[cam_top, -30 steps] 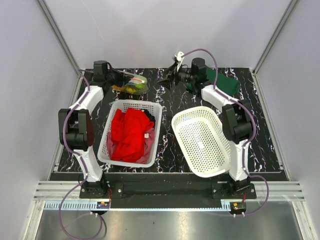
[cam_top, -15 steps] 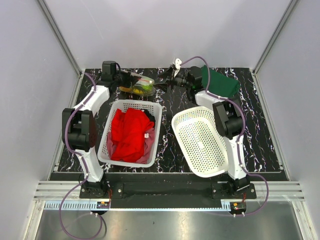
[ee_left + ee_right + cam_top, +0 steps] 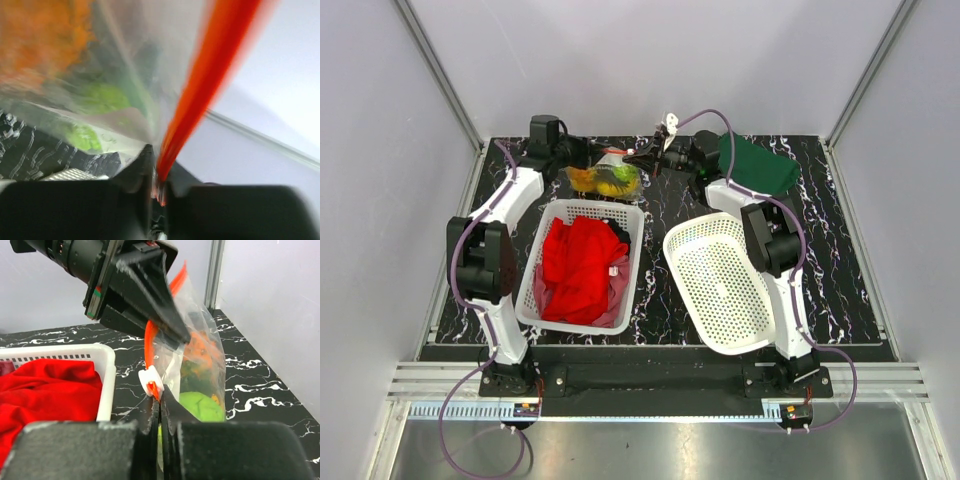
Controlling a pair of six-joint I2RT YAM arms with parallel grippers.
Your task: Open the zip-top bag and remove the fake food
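Note:
The zip-top bag hangs upright between my two grippers at the back of the table, just behind the basket of red cloth. Fake food shows through the clear plastic: a green fruit low down and orange pieces above it. My left gripper is closed on the red-orange zip strip, which runs out from between its fingers. My right gripper is shut on the strip's end, directly below the white slider.
A white basket holding red cloth sits right in front of the bag. An empty white basket lies tilted to the right. A dark green cloth is at the back right, behind the right arm.
The left gripper carried the bag to the right and the bag now stands taller. The right gripper moved left to the bag and shut on the zip strip's end.

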